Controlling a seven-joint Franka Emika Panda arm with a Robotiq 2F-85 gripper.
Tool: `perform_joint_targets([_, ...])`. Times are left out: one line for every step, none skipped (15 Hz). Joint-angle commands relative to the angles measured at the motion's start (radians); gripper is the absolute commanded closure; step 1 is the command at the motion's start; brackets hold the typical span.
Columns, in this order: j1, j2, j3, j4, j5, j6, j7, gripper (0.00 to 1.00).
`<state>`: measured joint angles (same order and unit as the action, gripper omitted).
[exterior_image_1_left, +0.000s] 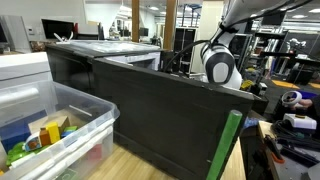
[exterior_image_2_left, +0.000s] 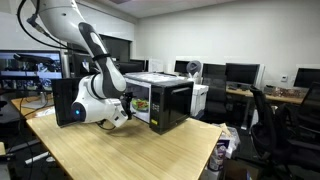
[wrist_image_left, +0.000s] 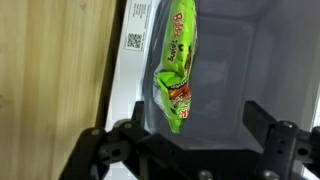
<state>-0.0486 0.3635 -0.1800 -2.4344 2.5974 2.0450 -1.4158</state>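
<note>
As the wrist view reads from the left, we see light wooden tabletop (wrist_image_left: 50, 70), then a white rim carrying a small QR sticker (wrist_image_left: 134, 41). Next comes the crinkly green-and-red plastic snack bag (wrist_image_left: 178, 65), lying in a pale grey cavity (wrist_image_left: 265, 50), probably inside the black microwave oven (exterior_image_2_left: 165, 100). The gripper (wrist_image_left: 195, 140) hovers just short of the bag's near end, jaws wide apart, holding nothing. We judge the bag light, soft, slippery film with crushable contents. Best pinched gently across its narrow middle or at the near crimped end.
</note>
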Motion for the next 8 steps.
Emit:
perform_joint_targets([-0.039,0.016,0.035,0.018,0.0,-0.03,-0.027,0.0])
perform_joint_targets([-0.041,0.02,0.042,0.022,0.0,-0.032,-0.027,0.0])
perform_joint_targets([-0.049,0.024,0.055,0.027,0.0,-0.033,-0.027,0.0])
perform_joint_targets([-0.054,0.028,0.066,0.03,0.0,-0.033,-0.03,0.0])
perform_joint_targets([-0.062,0.032,0.079,0.033,0.0,-0.031,-0.032,0.0])
perform_joint_targets([-0.066,0.038,0.091,0.037,0.0,-0.033,-0.034,0.0])
perform_joint_targets([-0.073,0.045,0.103,0.041,0.0,-0.033,-0.036,0.0])
perform_joint_targets([-0.079,0.054,0.115,0.048,0.0,-0.033,-0.039,0.0])
